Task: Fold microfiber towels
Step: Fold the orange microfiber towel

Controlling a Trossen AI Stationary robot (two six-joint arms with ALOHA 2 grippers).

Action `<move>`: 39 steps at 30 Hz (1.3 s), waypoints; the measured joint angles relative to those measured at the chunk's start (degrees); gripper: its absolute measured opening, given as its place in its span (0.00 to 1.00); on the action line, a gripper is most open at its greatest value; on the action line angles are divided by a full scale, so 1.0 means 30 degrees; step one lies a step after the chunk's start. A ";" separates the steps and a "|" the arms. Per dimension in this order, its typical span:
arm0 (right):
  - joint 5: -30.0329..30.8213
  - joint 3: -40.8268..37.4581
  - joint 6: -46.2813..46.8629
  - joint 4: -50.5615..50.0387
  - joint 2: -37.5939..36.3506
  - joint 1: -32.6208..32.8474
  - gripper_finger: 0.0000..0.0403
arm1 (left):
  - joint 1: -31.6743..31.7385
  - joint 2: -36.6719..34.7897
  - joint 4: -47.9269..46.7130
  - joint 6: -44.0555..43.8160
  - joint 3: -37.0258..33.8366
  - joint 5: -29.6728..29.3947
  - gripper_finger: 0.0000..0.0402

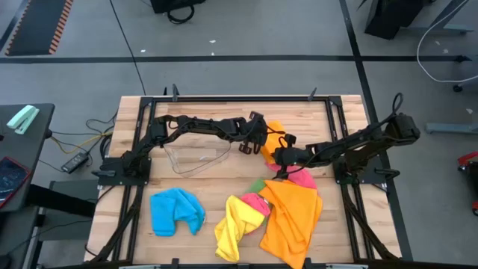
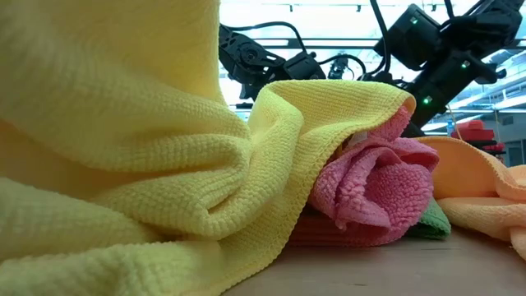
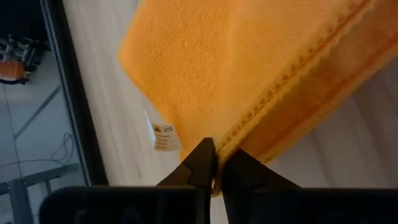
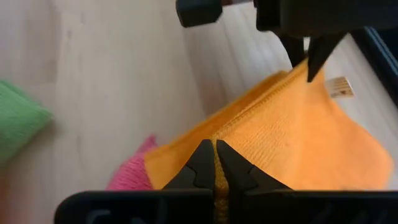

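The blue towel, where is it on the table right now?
In the high view the blue towel lies crumpled on the table's near left part, left of the yellow towel and in front of the clear plastic tub.

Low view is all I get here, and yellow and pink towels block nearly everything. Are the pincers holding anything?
Observer: Yes. The left pincer is shut on the stitched hem of an orange towel.
Operator: And the right one?
Observer: The right pincer is shut on another edge of that same towel.
Operator: Anything lying outside my frame?
Observer: A crumpled blue towel lies on the left arm's side, apart from the pile.
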 joint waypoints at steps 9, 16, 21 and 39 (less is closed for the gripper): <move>-0.2295 0.0000 0.0679 0.0109 0.0064 -0.0036 0.16 | -0.0345 0.0007 -0.2081 -0.2050 0.0000 0.1635 0.21; -0.3164 0.0372 0.1965 -0.3533 -0.1381 -0.0022 0.34 | -0.0694 -0.0656 -0.3685 -0.2584 0.0015 0.1682 0.38; -0.3086 0.0627 0.2448 -0.5980 -0.4137 -0.0007 0.38 | -0.0391 -0.1508 -0.3424 -0.3060 0.0028 0.2842 0.43; 0.0477 -0.3577 0.7771 -0.1681 -0.5276 -0.1768 0.37 | 0.0292 -0.2608 -0.1782 -0.4418 0.0028 0.6963 0.36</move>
